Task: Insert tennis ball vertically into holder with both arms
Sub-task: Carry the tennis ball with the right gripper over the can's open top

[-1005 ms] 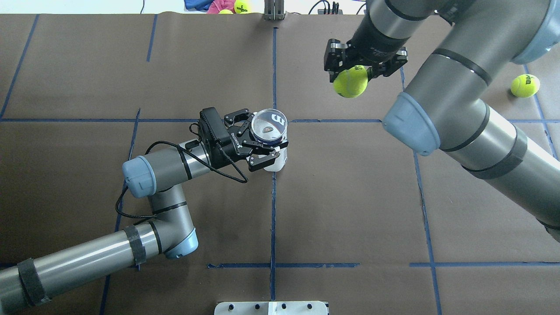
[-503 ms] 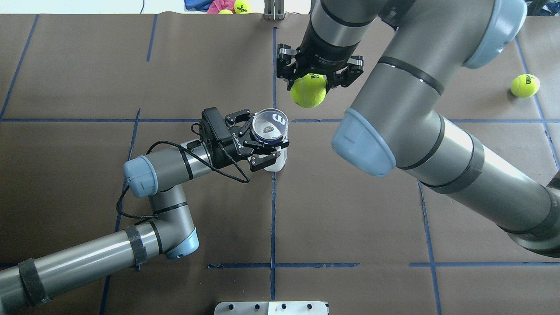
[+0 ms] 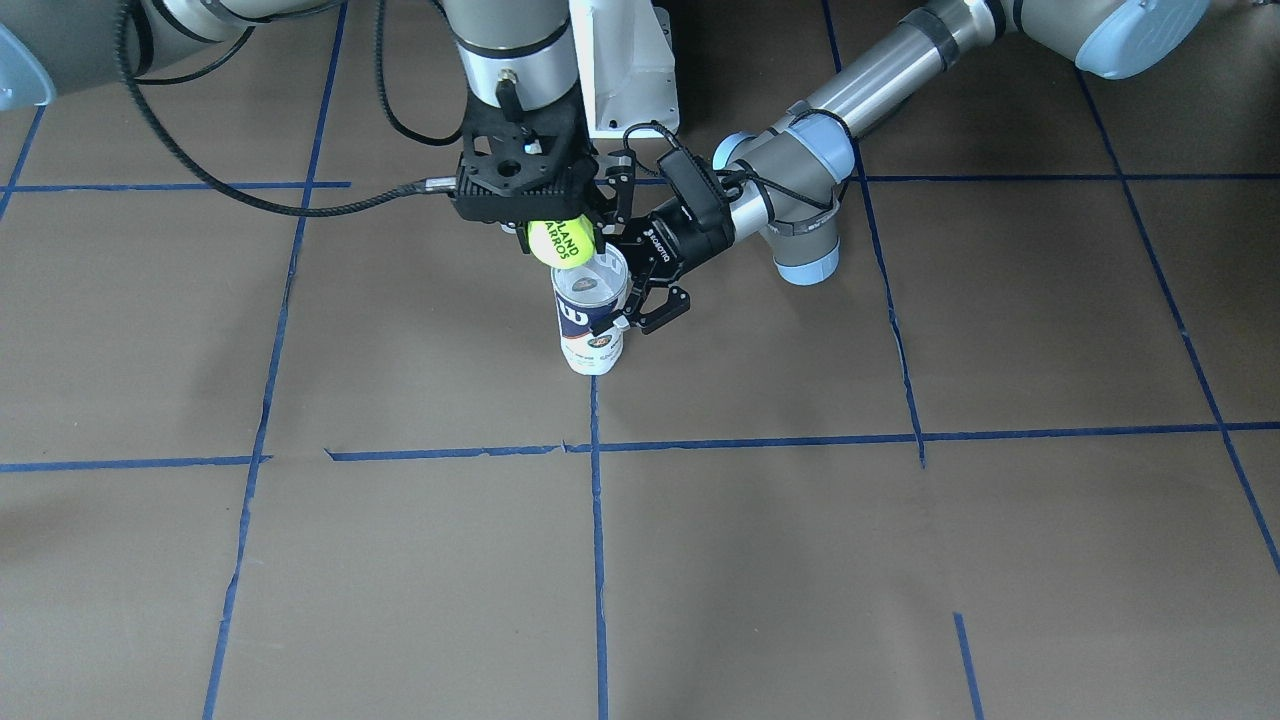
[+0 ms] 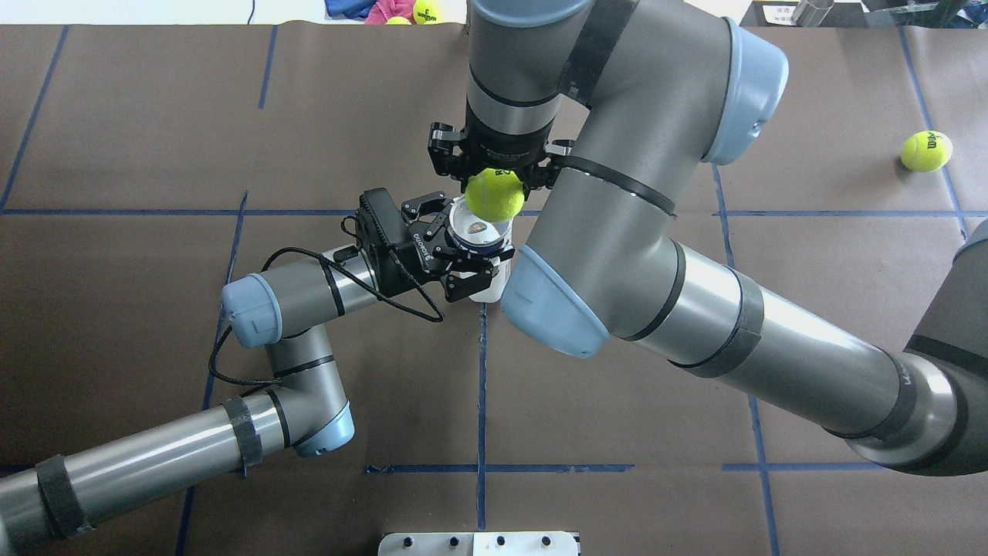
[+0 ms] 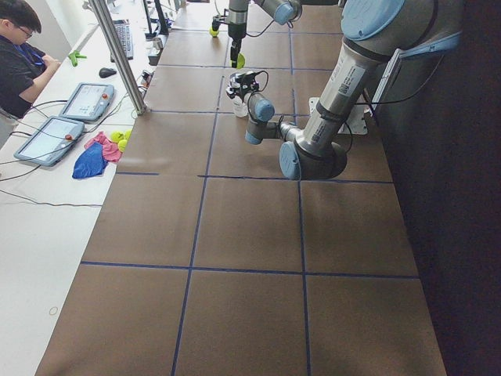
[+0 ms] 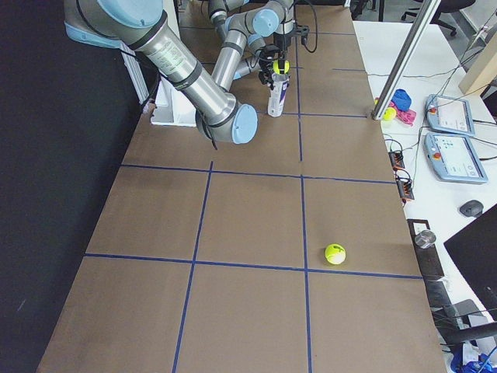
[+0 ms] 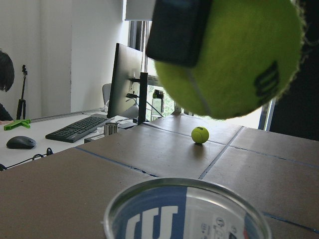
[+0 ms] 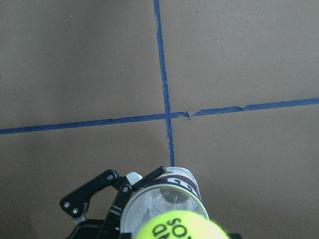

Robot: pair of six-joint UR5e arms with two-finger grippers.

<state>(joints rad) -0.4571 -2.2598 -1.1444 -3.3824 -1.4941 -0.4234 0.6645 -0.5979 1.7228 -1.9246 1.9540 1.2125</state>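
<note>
Overhead view: behind robot, steeply down on table (image 4: 116,116). Front view: opposite side, facing robot. Side views: table ends, far off, looking along table. Left wrist view: level, close under ball (image 7: 234,59); right wrist view: straight down. All share tube (image 4: 477,232)

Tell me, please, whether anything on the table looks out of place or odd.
Only a spare tennis ball lying loose far to the robot's right. The holder stands upright in the left gripper; nothing is spilled.
</note>
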